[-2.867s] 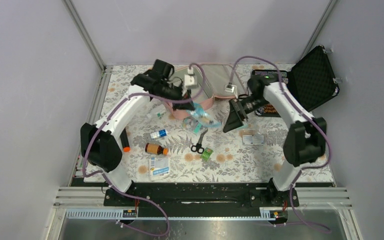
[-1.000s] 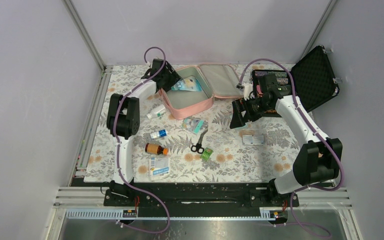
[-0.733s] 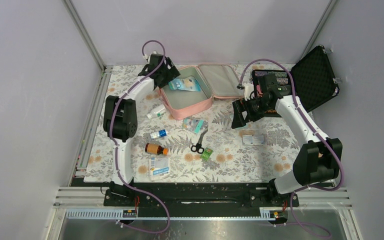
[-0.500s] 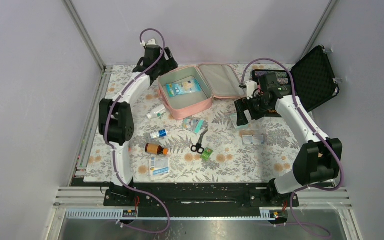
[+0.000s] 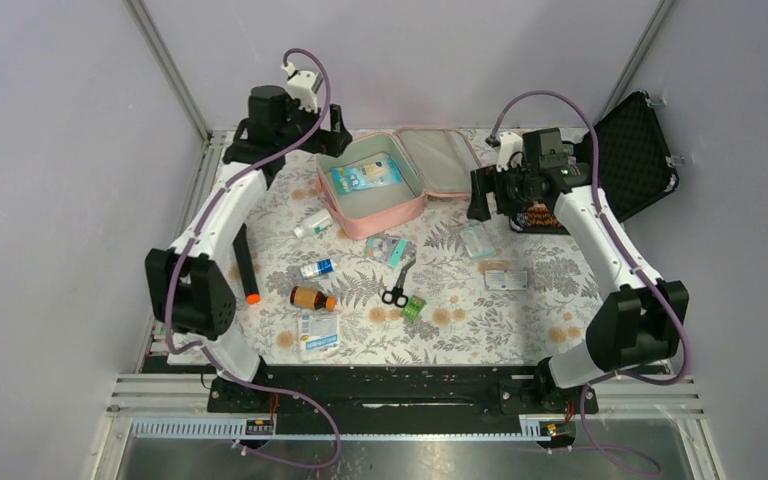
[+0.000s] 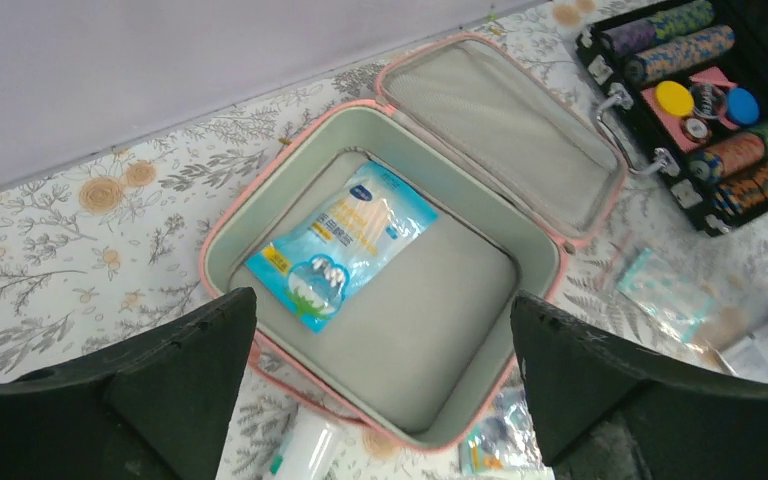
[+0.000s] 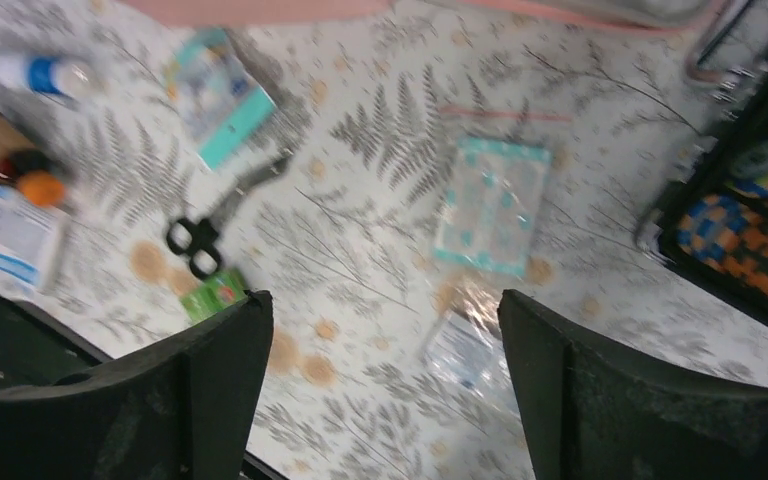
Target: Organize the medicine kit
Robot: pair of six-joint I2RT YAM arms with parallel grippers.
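Seen from above, the medicine kit (image 5: 385,218) lies open at the far edge of the tabletop (image 5: 520,320), about midway along it. Its lid (image 5: 443,160) is folded back to the right, and a blue packet (image 5: 367,176) lies flat inside. The left gripper (image 5: 328,140) hangs by the kit's far left corner. The right gripper (image 5: 485,195) hangs just right of the lid, beyond a clear sachet (image 5: 477,241). A black case (image 5: 625,150) stands open in the far right corner. Loose on the tabletop nearer than the kit are a white tube (image 5: 312,224), a teal box (image 5: 390,248), scissors (image 5: 397,285), a small blue bottle (image 5: 317,268) and a brown bottle (image 5: 312,298). A black marker (image 5: 247,270) lies toward the left edge.

The left wrist camera looks down into the kit (image 6: 210,250), where the blue packet (image 6: 345,245) lies slanted on the grey lining. The left gripper (image 6: 382,303) has its jaws spread wide with nothing between them (both fingers (image 6: 160,390) are up by the kit's far left corner, touching nothing). The black case (image 6: 700,100), with its coloured chips, shows at the upper right.

The right wrist picture is blurred. The right gripper (image 7: 385,300) also has its jaws wide apart and empty, well above the tabletop. The sachet (image 7: 492,205) lies beyond them, with the scissors (image 7: 210,235) to the left and the teal box (image 7: 218,95) farther off.
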